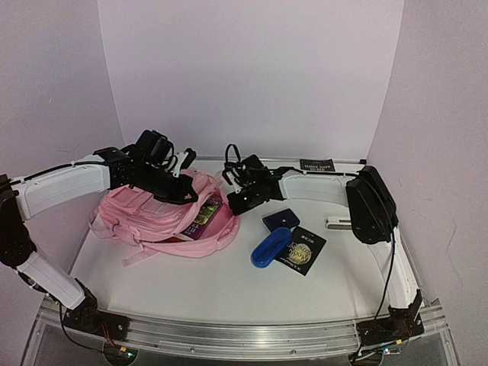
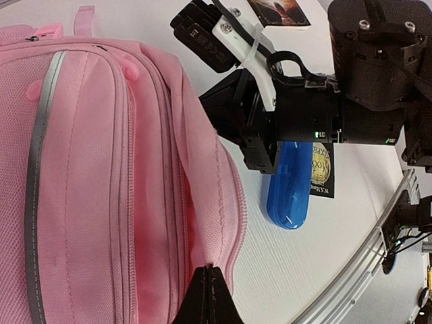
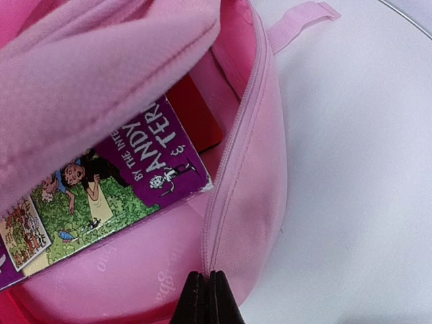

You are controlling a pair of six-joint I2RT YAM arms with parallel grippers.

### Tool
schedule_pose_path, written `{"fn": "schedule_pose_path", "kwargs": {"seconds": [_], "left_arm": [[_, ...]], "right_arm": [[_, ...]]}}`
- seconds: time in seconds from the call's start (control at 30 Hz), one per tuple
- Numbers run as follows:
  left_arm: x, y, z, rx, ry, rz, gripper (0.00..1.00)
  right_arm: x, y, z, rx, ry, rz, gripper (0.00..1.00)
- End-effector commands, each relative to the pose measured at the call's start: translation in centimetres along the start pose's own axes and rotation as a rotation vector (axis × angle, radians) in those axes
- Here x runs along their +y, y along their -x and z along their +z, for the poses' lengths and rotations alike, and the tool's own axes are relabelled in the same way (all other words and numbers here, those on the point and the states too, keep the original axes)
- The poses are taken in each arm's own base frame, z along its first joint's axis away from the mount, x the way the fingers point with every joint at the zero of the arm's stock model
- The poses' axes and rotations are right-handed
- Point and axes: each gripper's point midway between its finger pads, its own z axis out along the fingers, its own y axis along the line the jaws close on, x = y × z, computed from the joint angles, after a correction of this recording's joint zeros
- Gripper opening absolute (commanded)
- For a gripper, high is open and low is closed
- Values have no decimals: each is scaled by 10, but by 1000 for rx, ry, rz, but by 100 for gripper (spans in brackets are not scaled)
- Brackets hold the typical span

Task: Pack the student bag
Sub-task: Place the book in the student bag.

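The student bag [image 1: 145, 213] is a large pink backpack lying at the left of the table, its main pocket gaping toward the middle. A purple picture book [image 3: 101, 196] lies inside the opening, partly under the raised flap. My left gripper [image 2: 209, 273] is shut on the flap's zip edge and holds it up [image 1: 189, 197]. Across the opening, my right gripper [image 3: 208, 278] is shut on the lower zip rim of the bag [image 3: 250, 202]; in the top view it sits at the bag's right edge [image 1: 235, 204].
Right of the bag lie a blue oblong case [image 1: 271, 248], a black booklet with a gold emblem [image 1: 303, 250] and a small dark blue card [image 1: 280, 219]. A silver item [image 1: 338, 223] lies by the right arm. A black book lies at the back wall.
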Motion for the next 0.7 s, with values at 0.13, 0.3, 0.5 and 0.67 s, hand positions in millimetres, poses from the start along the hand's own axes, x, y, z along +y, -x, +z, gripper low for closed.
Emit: {"fn": "schedule_pose_path", "kwargs": {"seconds": [0.13, 0.3, 0.5, 0.67], "left_arm": [[-4, 12, 21, -5, -45, 2, 0], [-14, 32, 40, -16, -98, 5, 0], [-27, 50, 64, 21, -163, 2, 15], [-12, 35, 45, 13, -88, -33, 61]], "right_arm": [[-60, 80, -61, -188, -28, 95, 0], [-72, 107, -77, -260, 5, 130, 0], [-91, 142, -69, -383, -43, 111, 0], [-122, 168, -79, -446, -60, 126, 23]]}}
